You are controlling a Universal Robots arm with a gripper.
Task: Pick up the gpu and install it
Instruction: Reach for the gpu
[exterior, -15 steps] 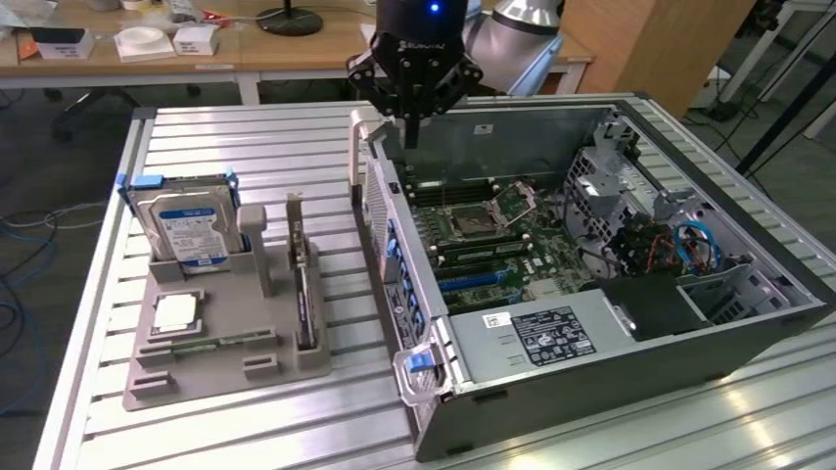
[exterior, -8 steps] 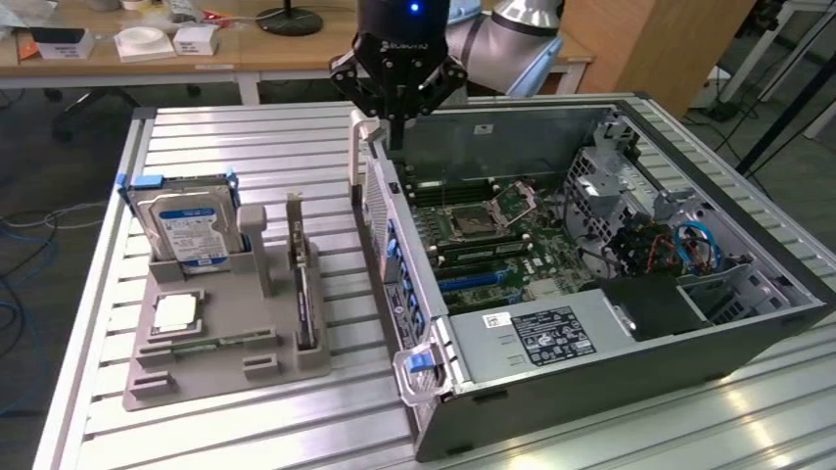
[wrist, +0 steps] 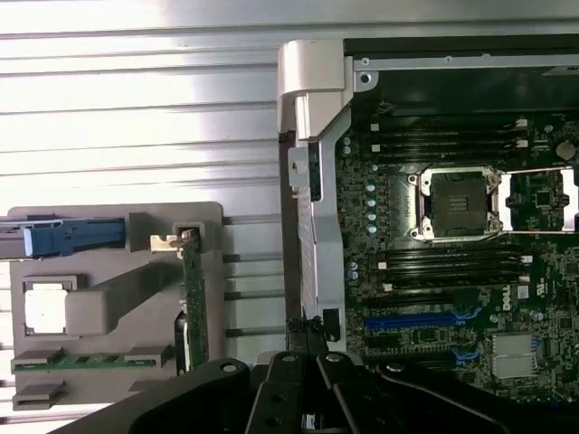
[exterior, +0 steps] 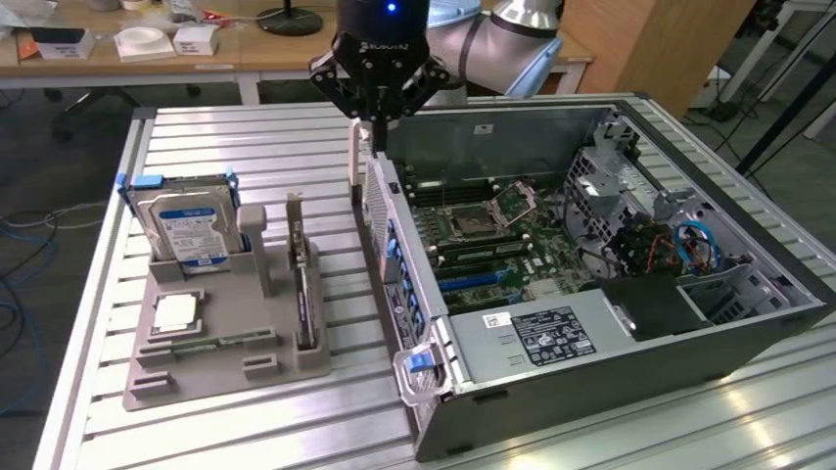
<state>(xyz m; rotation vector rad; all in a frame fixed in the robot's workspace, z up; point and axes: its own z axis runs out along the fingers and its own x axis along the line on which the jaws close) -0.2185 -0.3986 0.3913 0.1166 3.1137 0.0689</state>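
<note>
The gpu [exterior: 303, 289] stands on edge in a slot of the grey holder [exterior: 196, 382], its silver bracket pointing up. In the wrist view the gpu [wrist: 192, 303] shows edge-on as a thin green strip. My gripper [exterior: 376, 135] hangs above the far end of the open computer case's left wall, to the exterior view's right of the gpu and apart from it. Its fingers are shut with nothing between them. The gripper [wrist: 308, 362] and its black linkages show in the wrist view beside the case wall.
The holder also carries a hard drive [exterior: 190, 225] with a blue-white label, a processor [exterior: 174, 311] and a memory stick [exterior: 209, 343]. Inside the case lie the motherboard [exterior: 490, 230] and a blue expansion slot [wrist: 416, 319]. All stand on a ribbed metal table [exterior: 196, 147].
</note>
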